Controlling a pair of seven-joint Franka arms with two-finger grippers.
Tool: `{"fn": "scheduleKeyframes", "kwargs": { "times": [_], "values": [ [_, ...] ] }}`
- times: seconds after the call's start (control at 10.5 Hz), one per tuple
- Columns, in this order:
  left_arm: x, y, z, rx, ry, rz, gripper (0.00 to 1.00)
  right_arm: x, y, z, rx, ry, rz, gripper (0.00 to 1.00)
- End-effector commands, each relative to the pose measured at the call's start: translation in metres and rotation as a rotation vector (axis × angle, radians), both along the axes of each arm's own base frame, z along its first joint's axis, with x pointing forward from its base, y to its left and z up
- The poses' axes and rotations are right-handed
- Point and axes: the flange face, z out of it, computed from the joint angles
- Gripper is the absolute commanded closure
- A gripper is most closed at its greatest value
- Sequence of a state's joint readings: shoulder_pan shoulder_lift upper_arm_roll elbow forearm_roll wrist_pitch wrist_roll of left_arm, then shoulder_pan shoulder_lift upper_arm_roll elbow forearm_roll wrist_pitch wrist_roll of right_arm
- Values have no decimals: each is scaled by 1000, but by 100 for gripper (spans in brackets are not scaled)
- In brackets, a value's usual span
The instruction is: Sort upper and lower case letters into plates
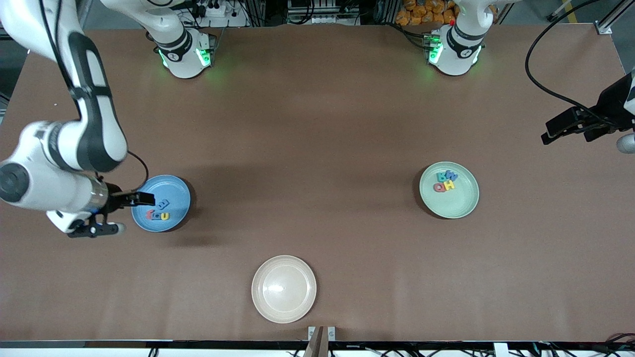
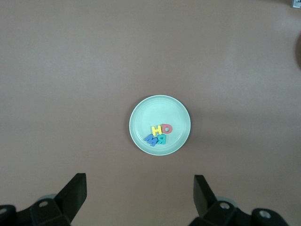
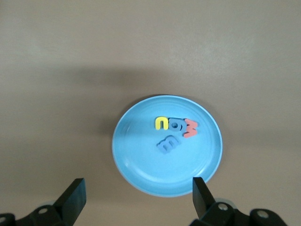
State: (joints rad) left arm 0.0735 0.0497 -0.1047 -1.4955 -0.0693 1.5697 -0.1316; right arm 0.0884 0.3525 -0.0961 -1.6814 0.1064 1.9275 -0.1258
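Both pairs of jaws stand wide apart and hold nothing. The right gripper (image 1: 130, 214) hangs over the edge of the round sky-blue plastic plate (image 1: 176, 188), where four tiny foam letters (image 1: 160, 212) lie; the left gripper (image 1: 570, 130) waits near the left arm's end of the table. The round mint-green plate (image 1: 461, 203) has its four capital letters (image 1: 445, 181) and the round cream plate (image 1: 284, 289) is bare, so the sorting looks done and the right arm likely only needs to lift away.

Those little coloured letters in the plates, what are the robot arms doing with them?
Two arms are sorting letters. The blue plate holds four small letters; the green plate holds four capitals. The right gripper is open over the blue plate's edge, holding nothing. The left gripper waits open, off at its end of the table. A cream plate sits nearest the camera.
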Motion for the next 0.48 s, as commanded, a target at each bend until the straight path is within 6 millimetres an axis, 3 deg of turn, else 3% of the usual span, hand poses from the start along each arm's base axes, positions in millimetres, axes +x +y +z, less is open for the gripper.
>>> {"fn": "scheduleKeyframes", "kwargs": {
  "times": [0.0, 0.19, 0.38],
  "values": [
    [-8, 1, 6, -20, 2, -9, 0, -39, -10, 80, 2, -102, 11, 0],
    [-8, 0, 6, -18, 8, -11, 0, -56, -2, 136, -103, -164, 67, 0],
    [-10, 1, 6, -18, 15, -8, 0, -63, 0, 171, -110, -159, 21, 0]
  ]
}}
